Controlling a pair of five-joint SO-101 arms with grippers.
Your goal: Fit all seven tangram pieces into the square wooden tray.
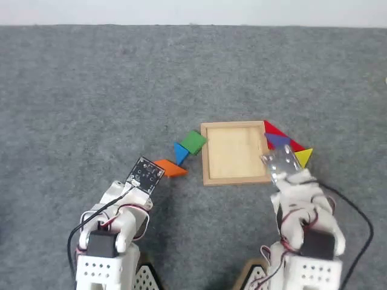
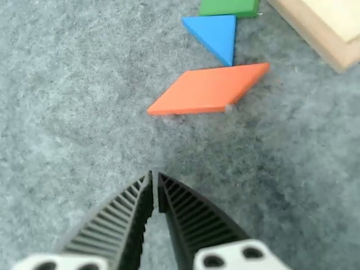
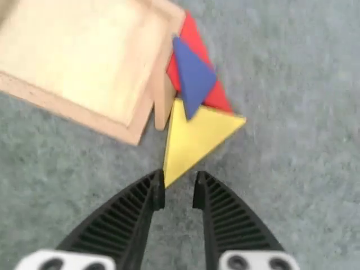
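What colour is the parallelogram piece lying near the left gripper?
Orange. The parallelogram shows best in the left wrist view.

A grey, felt-like covering (image 1: 91, 78) lies over the whole work surface, its nap fuzzy and faintly mottled, and in the high view it runs from the 6 o'clock edge almost to 12 o'clock. There it ends in a straight line against a pale, plain strip (image 1: 193, 12) that spans from 11 to 1 o'clock; whether this is wall or bare tabletop cannot be told. The light is soft and even, casting only faint shadows on the covering.
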